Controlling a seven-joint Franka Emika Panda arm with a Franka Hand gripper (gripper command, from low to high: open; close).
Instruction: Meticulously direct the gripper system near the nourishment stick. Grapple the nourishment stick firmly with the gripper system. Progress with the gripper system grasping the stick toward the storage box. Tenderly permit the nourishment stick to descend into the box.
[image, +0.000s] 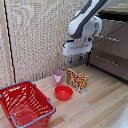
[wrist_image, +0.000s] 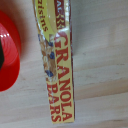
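Hovering white boxy gripper head (image: 75, 61) directly over upright yellow-red printed granola-bar box (image: 77, 79) on wooden counter (image: 100, 102), jaws apparently spread and empty for top-down grasp, box standing beside pink cup (image: 58, 77) and round red bowl (image: 63, 93), red lattice basket (image: 25, 104) well apart.

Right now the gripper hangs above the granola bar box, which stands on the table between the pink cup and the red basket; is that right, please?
Not quite: in the exterior view the granola bar box stands beside the pink cup and red bowl; the red basket sits apart. The gripper does hang above it.
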